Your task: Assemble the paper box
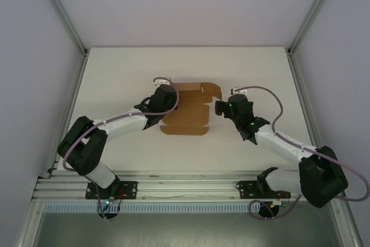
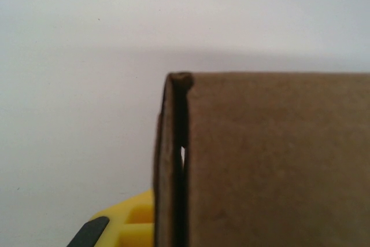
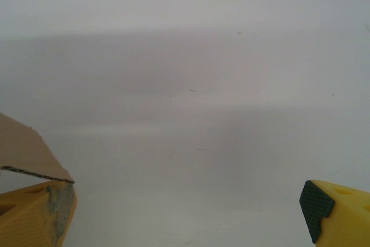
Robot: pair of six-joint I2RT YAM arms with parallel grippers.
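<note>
The paper box (image 1: 188, 111) is a flat brown die-cut sheet with flaps, lying mid-table between both arms. My left gripper (image 1: 166, 100) sits at the sheet's left edge. In the left wrist view a flap of the paper box (image 2: 272, 160) stands folded up, its doubled edge against my yellow finger (image 2: 124, 224); the other finger is hidden behind the cardboard. My right gripper (image 1: 222, 107) is at the sheet's right edge. It is open, fingers (image 3: 332, 209) far apart, and a corner of the paper box (image 3: 23, 148) rests over its left finger.
The white table (image 1: 115, 73) is bare around the sheet. Grey walls and aluminium posts (image 1: 60, 10) enclose it on three sides. The rail with the arm bases (image 1: 185, 186) runs along the near edge.
</note>
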